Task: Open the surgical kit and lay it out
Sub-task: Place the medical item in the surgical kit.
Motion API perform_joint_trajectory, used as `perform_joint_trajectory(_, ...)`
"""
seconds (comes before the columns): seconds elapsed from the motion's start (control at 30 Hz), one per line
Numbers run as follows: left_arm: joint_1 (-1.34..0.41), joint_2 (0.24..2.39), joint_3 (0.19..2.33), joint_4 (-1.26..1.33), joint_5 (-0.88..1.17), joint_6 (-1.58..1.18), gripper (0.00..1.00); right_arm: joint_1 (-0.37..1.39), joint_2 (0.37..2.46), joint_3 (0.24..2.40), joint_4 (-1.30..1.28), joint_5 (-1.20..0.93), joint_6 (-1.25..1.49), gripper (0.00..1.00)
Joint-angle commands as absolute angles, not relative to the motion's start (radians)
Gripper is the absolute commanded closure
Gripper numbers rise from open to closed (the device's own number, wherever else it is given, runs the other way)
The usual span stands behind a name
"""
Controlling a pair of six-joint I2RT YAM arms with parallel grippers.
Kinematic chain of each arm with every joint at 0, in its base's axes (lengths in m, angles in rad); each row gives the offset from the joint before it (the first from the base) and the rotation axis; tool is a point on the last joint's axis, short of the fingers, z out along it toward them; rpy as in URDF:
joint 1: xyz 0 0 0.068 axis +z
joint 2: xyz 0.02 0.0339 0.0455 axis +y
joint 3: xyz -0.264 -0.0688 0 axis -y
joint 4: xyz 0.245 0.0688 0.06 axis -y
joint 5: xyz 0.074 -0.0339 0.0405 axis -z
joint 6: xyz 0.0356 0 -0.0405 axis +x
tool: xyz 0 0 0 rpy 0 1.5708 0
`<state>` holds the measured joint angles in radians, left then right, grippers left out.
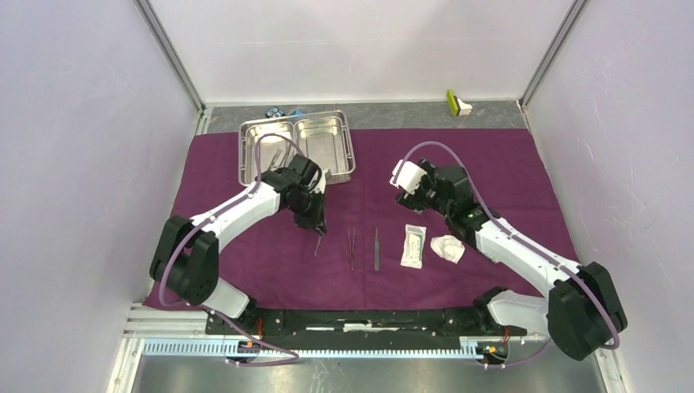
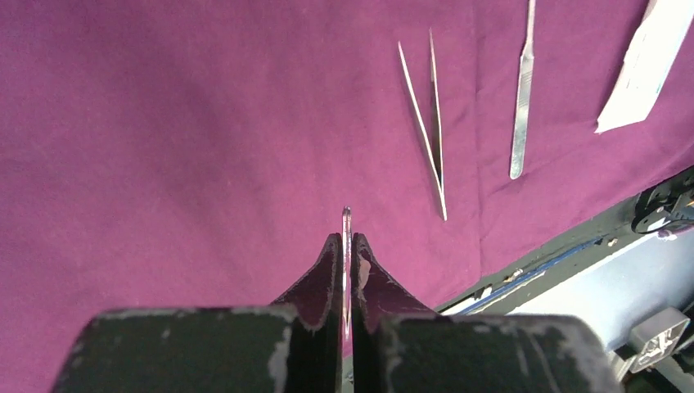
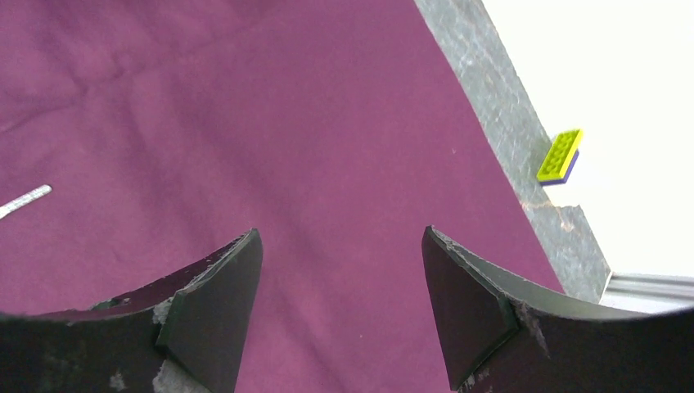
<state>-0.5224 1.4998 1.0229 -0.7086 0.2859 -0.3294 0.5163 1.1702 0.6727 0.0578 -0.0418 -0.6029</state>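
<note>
The purple cloth wrap point(image 1: 499, 164) lies spread flat over the table. On it, in a row near the front, lie the tweezers point(image 1: 352, 248) point(image 2: 430, 123), the slim metal forceps point(image 1: 376, 249) point(image 2: 521, 98), the white sealed packet point(image 1: 413, 246) point(image 2: 646, 65) and a white gauze wad point(image 1: 448, 248). The steel tray point(image 1: 335, 119) stands at the back left. My left gripper point(image 1: 317, 229) point(image 2: 346, 237) hangs just above the cloth, left of the tweezers, shut on a thin metal instrument point(image 2: 346, 217) seen edge-on. My right gripper point(image 1: 412, 196) point(image 3: 340, 270) is open over bare cloth with nothing between its fingers.
A yellow-green block point(image 1: 452, 102) point(image 3: 560, 155) sits on the grey table strip behind the cloth at the back right. A small black-and-blue object point(image 1: 276, 112) lies behind the tray. White walls close in both sides and the back.
</note>
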Motion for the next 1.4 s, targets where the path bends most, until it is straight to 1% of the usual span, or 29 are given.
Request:
perform_joint_trajectory(0.0,-0.519,1.516,1.025,-0.709,0.285,-0.428,0.98,0.477,1.182,0.652,0.107,-0.037,-0.597,0.22)
perform_joint_trajectory(0.2,-0.53,1.6,1.075,-0.782,0.33,-0.548,0.98,0.407,1.151,0.626,0.123,-0.044,-0.599,0.22)
perform_joint_trajectory(0.47,-0.599,1.69,1.105,-0.725,0.34,-0.614,0.98,0.349,1.094,0.579,0.15,-0.087,-0.61,0.22)
perform_joint_trajectory(0.67,-0.614,1.716,1.123,-0.7,0.304,-0.642,0.98,0.336,1.091,0.57,0.155,-0.106,-0.608,0.22)
perform_joint_trajectory(1.03,-0.615,1.769,1.129,-0.666,0.3,-0.725,0.98,0.331,1.095,0.563,0.157,-0.119,-0.613,0.22)
perform_joint_trajectory(1.37,-0.633,1.776,1.11,-0.658,0.296,-0.739,0.98,0.328,1.1,0.56,0.156,-0.119,-0.617,0.22)
